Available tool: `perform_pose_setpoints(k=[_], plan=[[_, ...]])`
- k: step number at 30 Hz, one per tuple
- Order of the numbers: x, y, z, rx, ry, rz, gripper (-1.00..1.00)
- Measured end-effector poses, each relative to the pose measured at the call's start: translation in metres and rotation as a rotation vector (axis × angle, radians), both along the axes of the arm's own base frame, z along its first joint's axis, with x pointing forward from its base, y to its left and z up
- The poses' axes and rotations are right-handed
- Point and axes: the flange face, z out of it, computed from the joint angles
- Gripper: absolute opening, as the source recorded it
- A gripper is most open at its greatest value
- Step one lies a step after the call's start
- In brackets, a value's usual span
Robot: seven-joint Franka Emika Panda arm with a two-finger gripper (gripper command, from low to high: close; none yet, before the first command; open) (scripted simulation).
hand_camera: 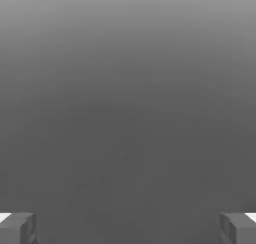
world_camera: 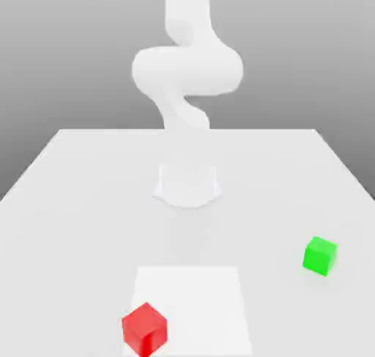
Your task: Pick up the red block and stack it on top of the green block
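Red block [world_camera: 144, 328] sits untouched at lower left of the surface [world_camera: 66, 202]; green block [world_camera: 320, 255] stands well apart, right. Hand [hand_camera: 128, 228] released, empty. Nothing done; pickup and stacking remain.

Small glossy red block [world_camera: 144, 328], a plain-faced cube turned corner-on to the exterior view, resting flat on the tabletop [world_camera: 66, 202] at the near corner of a paler square patch, untouched and apart from the gripper [hand_camera: 128, 228], with nothing between the wide-spread fingertips [hand_camera: 17, 228]. Small bright green block [world_camera: 320, 255], plain cube a little smaller than the red one, upright on the tabletop, well apart from it toward the exterior view's right and farther back, likewise clear of the gripper.
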Motion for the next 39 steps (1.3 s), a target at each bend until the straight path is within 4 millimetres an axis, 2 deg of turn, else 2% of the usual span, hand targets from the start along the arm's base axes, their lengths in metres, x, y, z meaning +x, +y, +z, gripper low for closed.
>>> perform_pose_setpoints(k=[6, 10, 13, 18, 24, 29, 30, 35, 36, 39], plan=[[0.067, -0.015, -0.102, -0.091, 0.173, 0.152, 0.00], [0.096, -0.023, -0.175, -0.141, 0.282, 0.256, 0.00], [0.110, -0.030, -0.232, -0.175, 0.363, 0.337, 0.00], [0.117, -0.042, -0.328, -0.223, 0.497, 0.474, 0.00], [0.101, -0.056, -0.440, -0.268, 0.656, 0.650, 0.00], [0.096, -0.060, -0.511, -0.276, 0.689, 0.690, 0.00], [0.095, -0.060, -0.522, -0.275, 0.690, 0.691, -1.00], [0.095, -0.060, -0.522, -0.274, 0.692, 0.691, -1.00], [0.094, -0.060, -0.528, -0.274, 0.692, 0.691, -1.00], [0.095, -0.060, -0.505, -0.275, 0.691, 0.692, -1.00]])
